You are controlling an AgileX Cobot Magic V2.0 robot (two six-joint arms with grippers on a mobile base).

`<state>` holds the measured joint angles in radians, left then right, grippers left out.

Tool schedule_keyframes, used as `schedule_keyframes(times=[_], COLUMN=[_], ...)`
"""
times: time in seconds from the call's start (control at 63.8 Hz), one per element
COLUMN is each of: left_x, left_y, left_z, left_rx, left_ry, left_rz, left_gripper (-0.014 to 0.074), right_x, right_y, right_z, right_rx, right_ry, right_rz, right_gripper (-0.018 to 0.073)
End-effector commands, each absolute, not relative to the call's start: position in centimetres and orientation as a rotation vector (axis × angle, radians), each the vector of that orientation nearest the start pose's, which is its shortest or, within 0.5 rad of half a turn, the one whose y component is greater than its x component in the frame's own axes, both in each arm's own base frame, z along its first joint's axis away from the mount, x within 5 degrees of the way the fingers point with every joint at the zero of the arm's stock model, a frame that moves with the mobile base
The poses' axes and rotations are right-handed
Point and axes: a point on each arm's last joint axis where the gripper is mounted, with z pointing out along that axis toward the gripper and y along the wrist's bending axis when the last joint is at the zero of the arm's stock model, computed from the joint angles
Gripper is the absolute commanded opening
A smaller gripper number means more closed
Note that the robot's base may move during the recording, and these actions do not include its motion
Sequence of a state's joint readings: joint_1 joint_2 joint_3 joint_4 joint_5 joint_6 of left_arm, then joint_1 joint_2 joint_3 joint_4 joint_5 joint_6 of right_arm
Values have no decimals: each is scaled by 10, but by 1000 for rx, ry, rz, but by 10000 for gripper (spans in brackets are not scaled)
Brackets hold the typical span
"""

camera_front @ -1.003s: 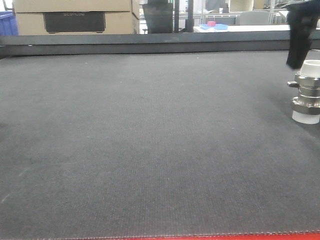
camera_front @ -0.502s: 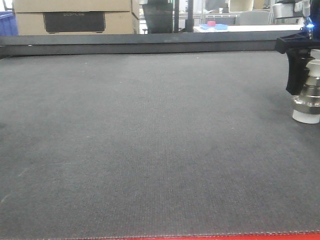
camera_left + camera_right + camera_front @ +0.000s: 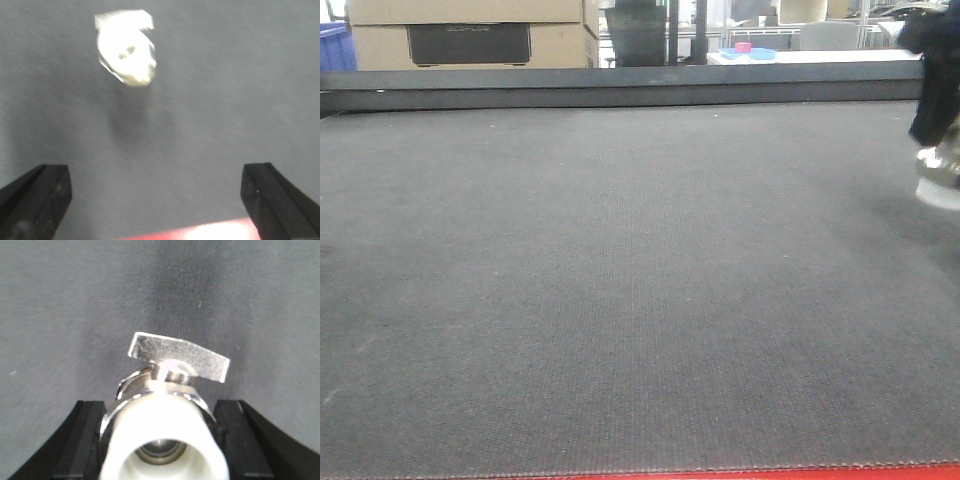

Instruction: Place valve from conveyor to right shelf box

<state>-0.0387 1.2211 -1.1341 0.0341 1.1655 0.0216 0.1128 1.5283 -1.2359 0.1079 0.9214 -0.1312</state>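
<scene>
The valve (image 3: 164, 440), silver with white end caps and a flat metal handle (image 3: 180, 358), sits between the black fingers (image 3: 85, 440) of my right gripper (image 3: 161, 437), which is shut on its body. In the front view the valve (image 3: 942, 178) hangs at the far right edge, lifted off the dark grey conveyor (image 3: 620, 280), under the right gripper (image 3: 938, 120). In the blurred left wrist view the valve (image 3: 127, 50) shows above the belt. My left gripper (image 3: 157, 200) is open with nothing between its fingers (image 3: 37, 197). The right shelf and its box are out of view.
A black rail (image 3: 620, 85) bounds the belt's far side and a red frame strip (image 3: 740, 474) its near edge. Behind the rail are a cardboard box (image 3: 470, 35), a blue crate (image 3: 334, 45) and a white table with a small blue and red item (image 3: 745, 50).
The right gripper came down around the valve standing on the belt and shut on it. The valve now hangs higher and further right, off the belt.
</scene>
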Motion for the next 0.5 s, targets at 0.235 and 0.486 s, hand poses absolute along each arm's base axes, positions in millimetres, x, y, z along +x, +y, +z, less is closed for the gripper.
schedule_keyframes(times=[0.235,0.486], left_x=[288,318], left_y=[-6,-8], left_z=[309,268], left_rx=[110,123], left_ry=[2775,2844], left_rz=[89,88], left_gripper=[589,589], right_x=[258,255], right_y=[38,38], right_z=[307,309], right_rx=[-229,-227], right_ry=[2520,2515], right_rz=[157,162], right_gripper=[-153,-153])
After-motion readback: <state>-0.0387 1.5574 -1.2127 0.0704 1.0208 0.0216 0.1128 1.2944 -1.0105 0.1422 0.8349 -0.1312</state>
